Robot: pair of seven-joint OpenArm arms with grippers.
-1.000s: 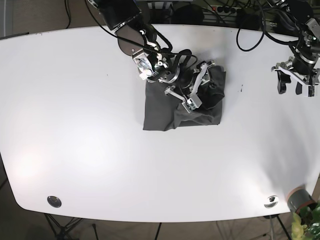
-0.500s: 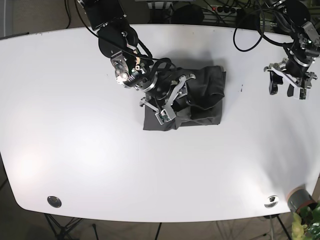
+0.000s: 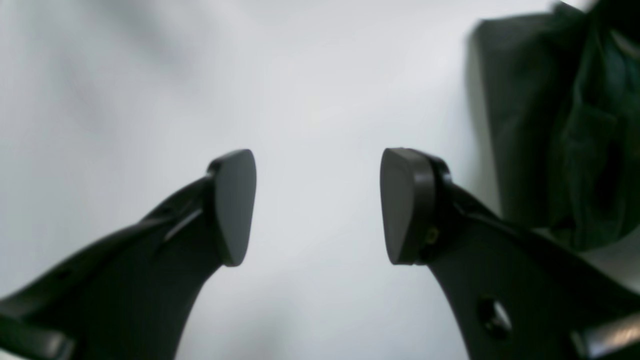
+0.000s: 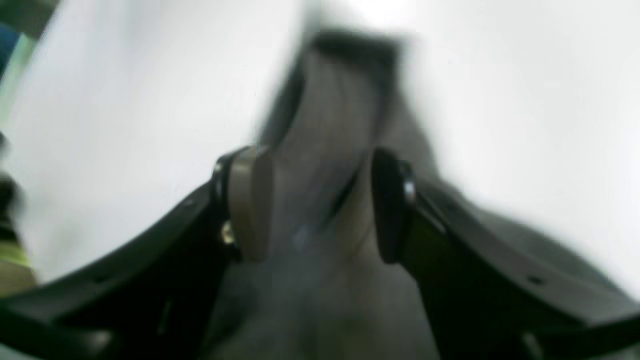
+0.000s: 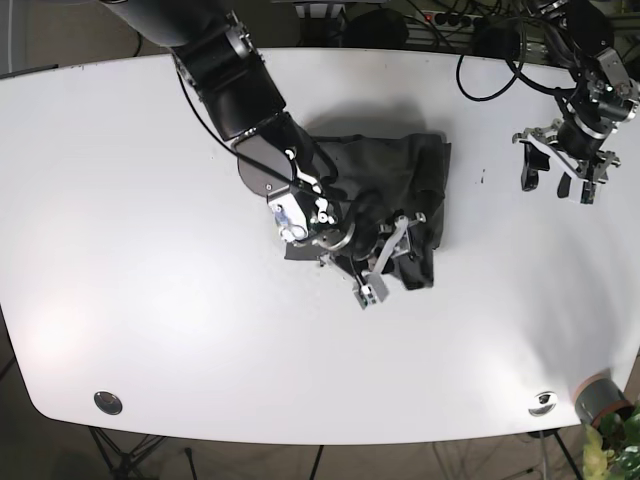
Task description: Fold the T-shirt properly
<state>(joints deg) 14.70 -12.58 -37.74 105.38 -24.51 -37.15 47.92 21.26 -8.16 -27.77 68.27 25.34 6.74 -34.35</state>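
The dark grey T-shirt (image 5: pixel 400 170) lies bunched and partly folded in the middle of the white table (image 5: pixel 150 250). My right arm reaches over it, and the right gripper (image 5: pixel 390 262) sits at the shirt's near right corner. The blurred right wrist view shows this gripper (image 4: pixel 317 205) open, with grey T-shirt cloth (image 4: pixel 340 100) below and between its fingers. Far to the right, my left gripper (image 5: pixel 555 182) hangs open over bare table. The left wrist view shows the left gripper (image 3: pixel 317 205) empty and the T-shirt (image 3: pixel 540 125) at upper right.
Black cables (image 5: pixel 500 60) trail over the table's back edge. A round metal fitting (image 5: pixel 108 402) sits near the front left edge and another (image 5: pixel 543 402) near the front right. A plant pot (image 5: pixel 600 398) stands off the table's front right corner.
My right arm has swung across the shirt toward the front, its gripper moving from the shirt's middle to its near right corner; the cloth is bunched differently. The left gripper has drifted slightly left.
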